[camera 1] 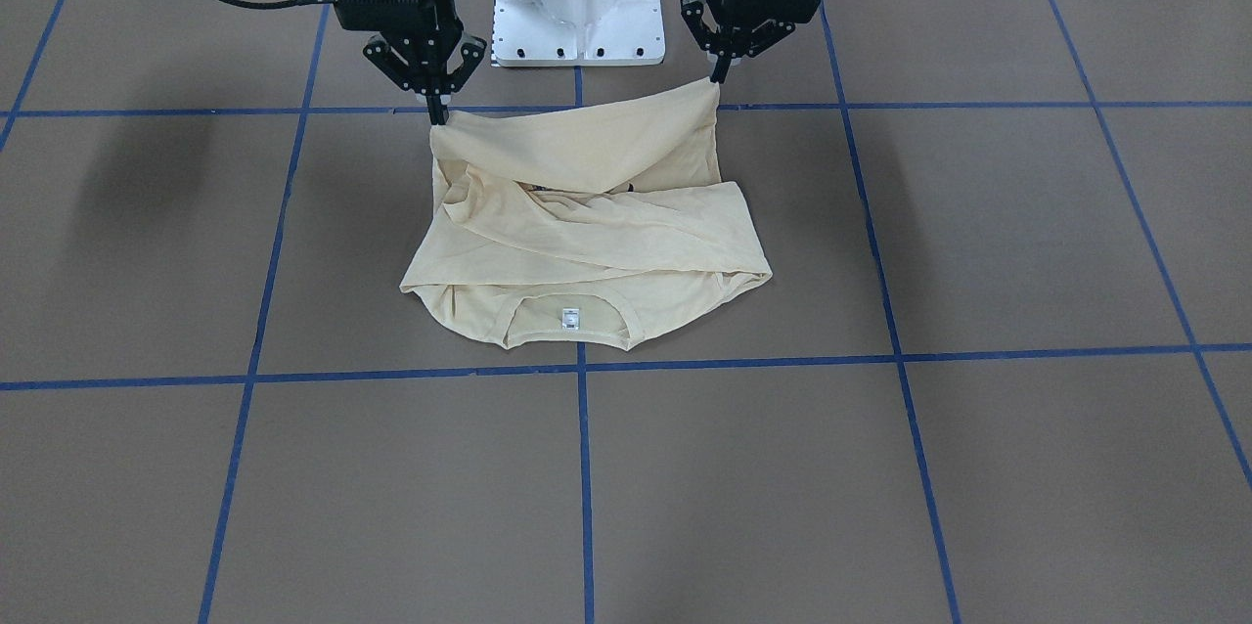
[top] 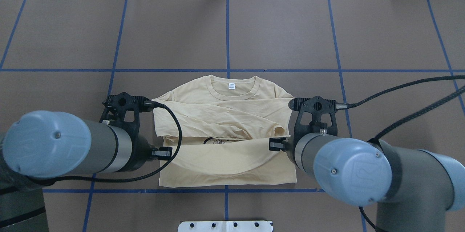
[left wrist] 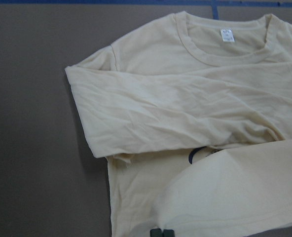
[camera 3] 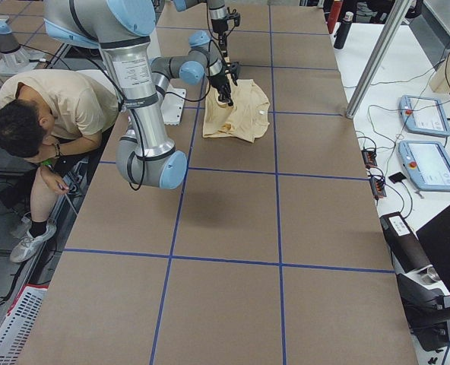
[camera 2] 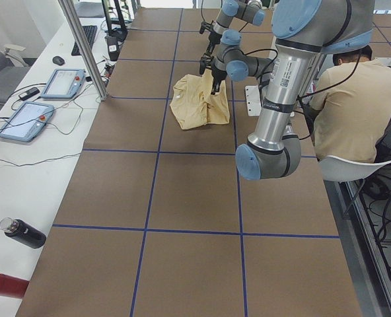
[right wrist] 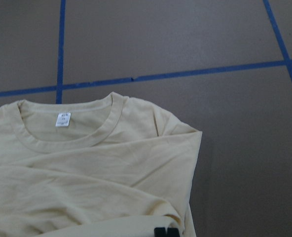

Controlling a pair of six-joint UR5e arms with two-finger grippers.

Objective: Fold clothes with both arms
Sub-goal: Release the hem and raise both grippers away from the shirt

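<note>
Closest to the overhead camera were the pale blue joint caps of the left arm [top: 51,144] and the right arm [top: 350,174], and the bulk of each arm hid its own fingertips in that view. Between them lay the cream shirt [camera 1: 587,223], at the middle of the brown table [camera 1: 880,487], just in front of the white pedestal [camera 1: 579,8] and with its collar [camera 1: 577,340] pointing away from the robot. A small white label [camera 1: 571,316] showed inside the ribbed neck. Both long sleeves were folded across the chest, creased and overlapping.

The left gripper [camera 1: 721,76] was closed tight on one hem corner and the right gripper [camera 1: 437,111] on the other. Both corners were held off the table, and the hem sagged in a shallow curve between them. The raised flap covered most of the navy print [top: 217,141], so only a sliver of dark line showed under its edge.

Blue tape lines [camera 1: 584,477] split the tabletop into squares, and the shirt sat astride the centre line. A black cable [top: 176,130] looped from the left wrist over the shirt's edge. In the side views a person [camera 2: 354,99] in a beige top sat beside the robot. Two handheld control screens [camera 2: 24,119] and a dark bottle [camera 2: 22,233] lay on the white bench along the table's far side.
</note>
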